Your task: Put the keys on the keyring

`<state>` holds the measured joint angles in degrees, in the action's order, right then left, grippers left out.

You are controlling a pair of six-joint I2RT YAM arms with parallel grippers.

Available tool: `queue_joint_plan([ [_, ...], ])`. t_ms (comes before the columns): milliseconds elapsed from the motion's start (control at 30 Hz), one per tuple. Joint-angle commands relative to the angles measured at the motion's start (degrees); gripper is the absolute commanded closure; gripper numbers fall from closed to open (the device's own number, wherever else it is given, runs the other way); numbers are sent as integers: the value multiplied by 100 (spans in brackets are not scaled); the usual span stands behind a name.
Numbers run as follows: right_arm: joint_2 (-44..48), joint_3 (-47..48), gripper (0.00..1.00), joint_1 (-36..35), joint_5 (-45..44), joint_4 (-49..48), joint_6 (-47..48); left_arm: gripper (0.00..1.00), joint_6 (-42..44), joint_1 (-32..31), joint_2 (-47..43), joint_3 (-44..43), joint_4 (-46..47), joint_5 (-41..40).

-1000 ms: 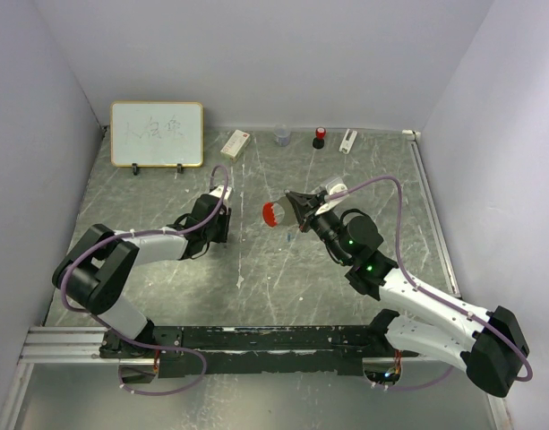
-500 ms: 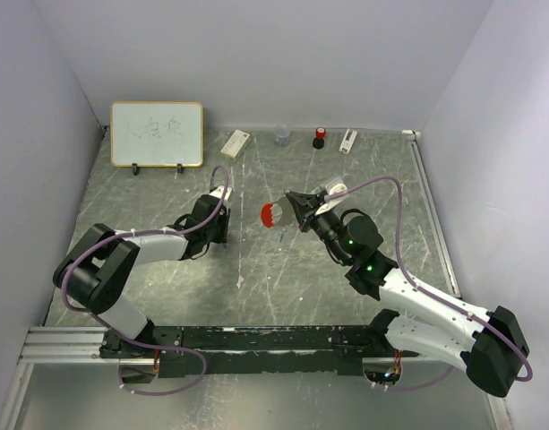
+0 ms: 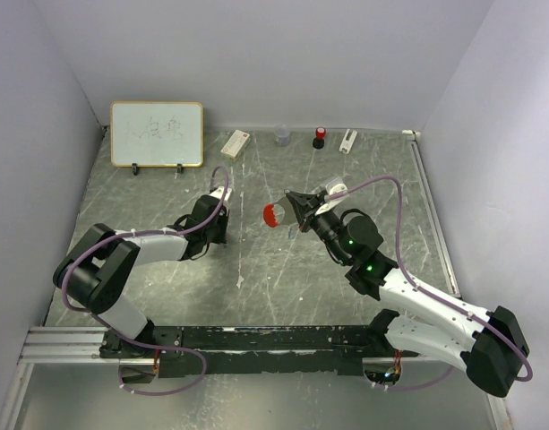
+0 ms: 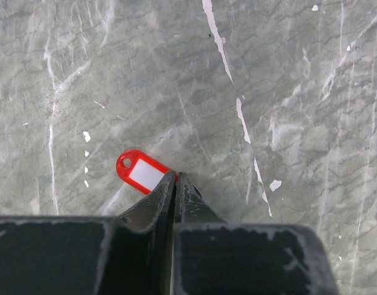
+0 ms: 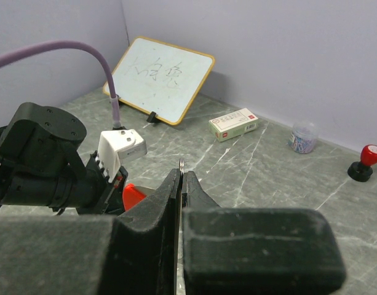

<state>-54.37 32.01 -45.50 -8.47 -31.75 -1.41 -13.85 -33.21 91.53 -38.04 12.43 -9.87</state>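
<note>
So the left gripper [image 4: 176, 179] is shut at one end of the bright red oblong plastic keyring fob [image 4: 141, 173], white label showing, about mid-table. The ring's hidden behind the tips. The right gripper [image 5: 181, 177], just right of it, is pinched tight too, with a thin silver metal key blade [image 5: 182, 163] poking out.

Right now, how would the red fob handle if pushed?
The red fob looks like flat, thin plastic, so it is probably stiff and light. The left pincer is shut at only one end, so a push would likely pivot it. Being flat, it should slide, not roll.
</note>
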Motion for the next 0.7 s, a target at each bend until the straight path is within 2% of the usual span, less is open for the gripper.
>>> queue_joint_plan([
  [0,43,-25,100,-12,-77,-159,62,93,62,8,-68,32,120,-24],
  [167,81,2,100,-20,-53,-99,62,93,147,8,-437,152,227,108],
  [300,130,46,100,-19,68,69,75,93,475,8,-1116,339,437,523],
  [533,500,-72,100,-12,1009,352,250,93,1135,81,-1952,239,579,1729],
  [667,620,-20,100,-10,1682,575,453,93,1188,201,-2266,240,970,2593],
])
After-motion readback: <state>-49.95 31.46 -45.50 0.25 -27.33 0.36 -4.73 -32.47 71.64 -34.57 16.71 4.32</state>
